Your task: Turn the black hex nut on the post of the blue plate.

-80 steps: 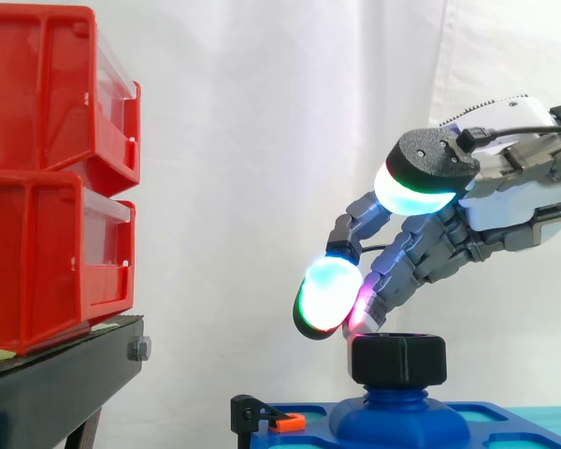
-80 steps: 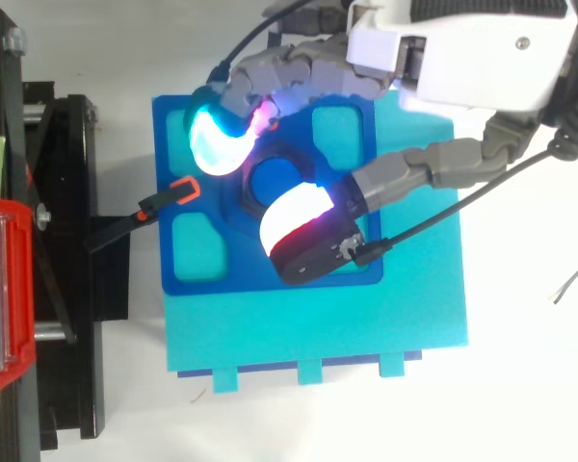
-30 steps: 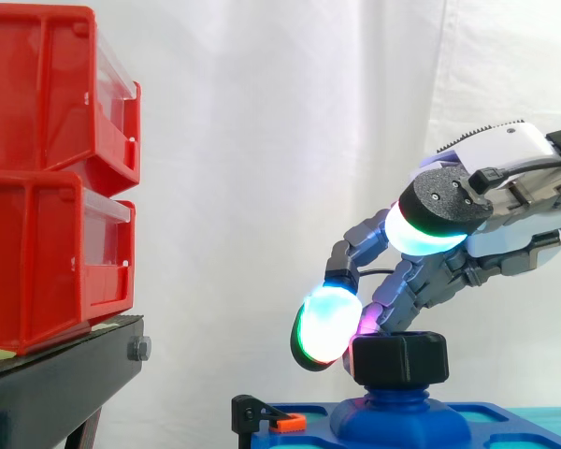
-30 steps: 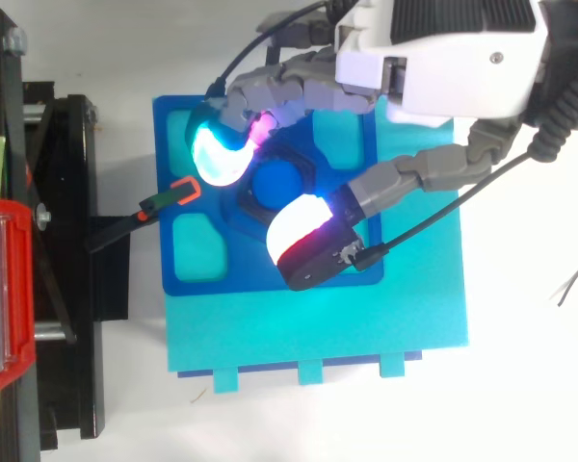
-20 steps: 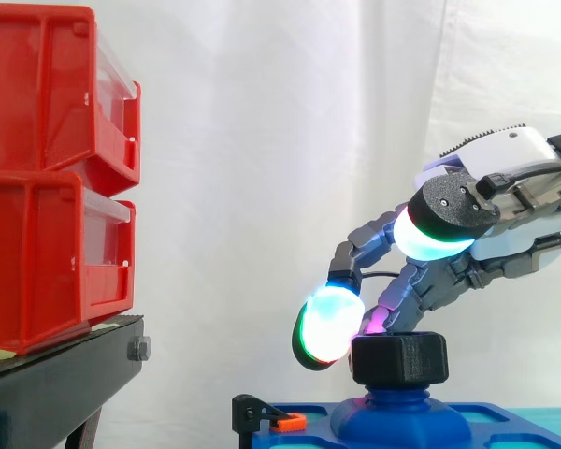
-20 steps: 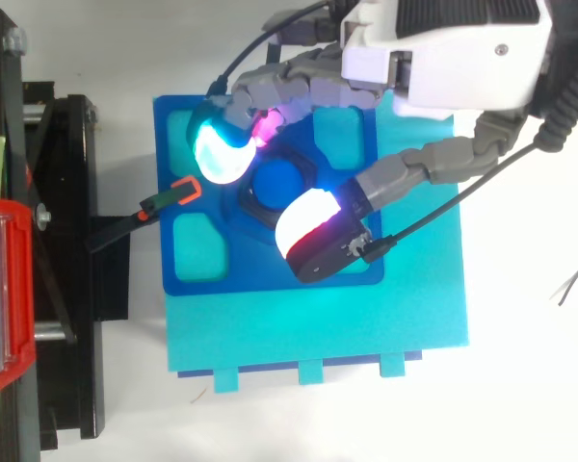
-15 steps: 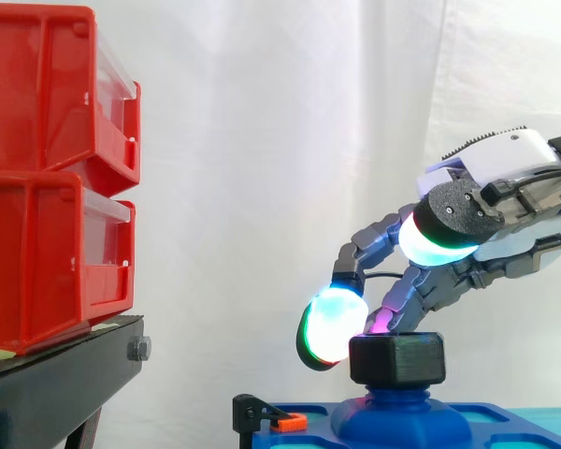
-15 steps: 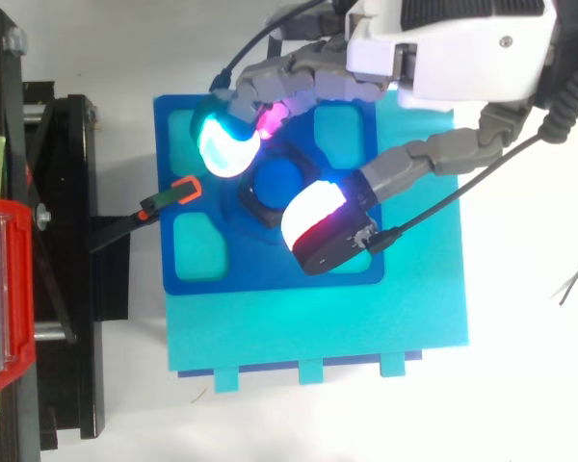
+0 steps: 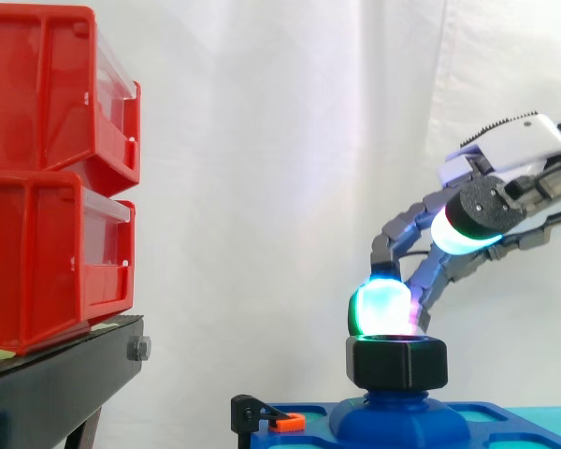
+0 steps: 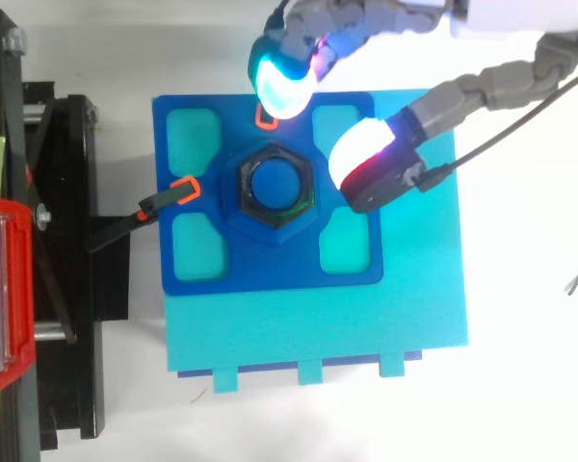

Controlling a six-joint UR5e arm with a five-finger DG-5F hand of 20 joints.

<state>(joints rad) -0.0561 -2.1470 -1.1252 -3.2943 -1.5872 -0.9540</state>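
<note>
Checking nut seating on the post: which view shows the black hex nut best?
Top view: the black hex nut shows its whole hexagon around the blue post, with the robot hand clear of it. Side view gives its profile atop the post; the hexagon is not readable there.

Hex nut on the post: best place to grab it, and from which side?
Take the nut by two opposite side flats, fingers coming straight down from above. It sits level on the upright post with its flats exposed all round, and the raised hub of the plate just beneath leaves little room for a low approach. The hand is open and clear of it.
</note>
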